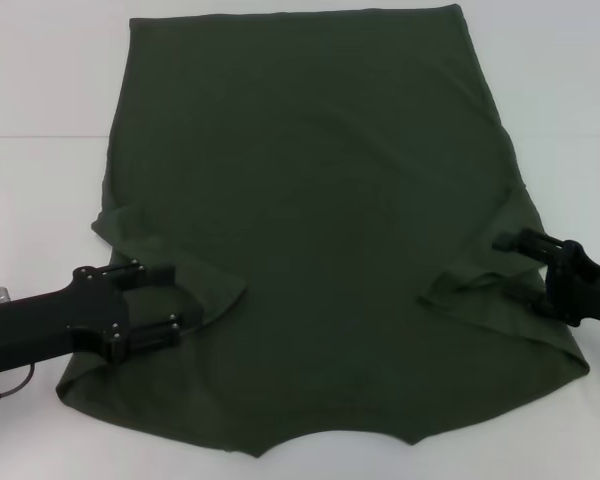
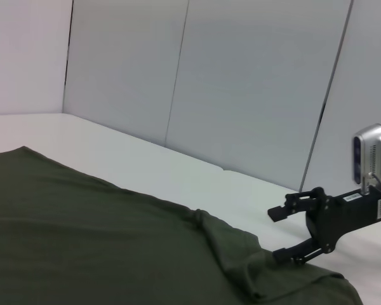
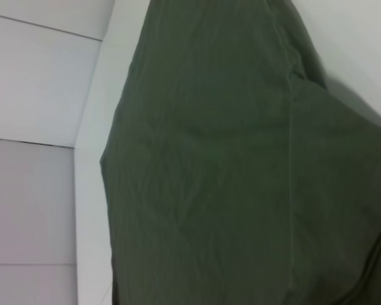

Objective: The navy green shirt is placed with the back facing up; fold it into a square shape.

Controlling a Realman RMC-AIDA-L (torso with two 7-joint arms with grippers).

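Note:
The navy green shirt (image 1: 320, 220) lies flat on the white table (image 1: 40, 190), hem at the far side and neck cutout at the near edge. Both sleeves are turned in over the body. My left gripper (image 1: 180, 298) is open over the folded left sleeve, at the shirt's near left side. My right gripper (image 1: 515, 275) is open at the shirt's right sleeve edge. In the left wrist view the right gripper (image 2: 287, 234) shows with its jaws apart, and its lower finger (image 2: 295, 254) rests on the shirt (image 2: 82, 241). The right wrist view shows mostly the shirt's fabric (image 3: 228, 178).
Bare white table surrounds the shirt on the left, on the right (image 1: 570, 120) and at the far side. Grey wall panels (image 2: 241, 82) stand behind the table. A cable (image 1: 5, 385) hangs by the left arm.

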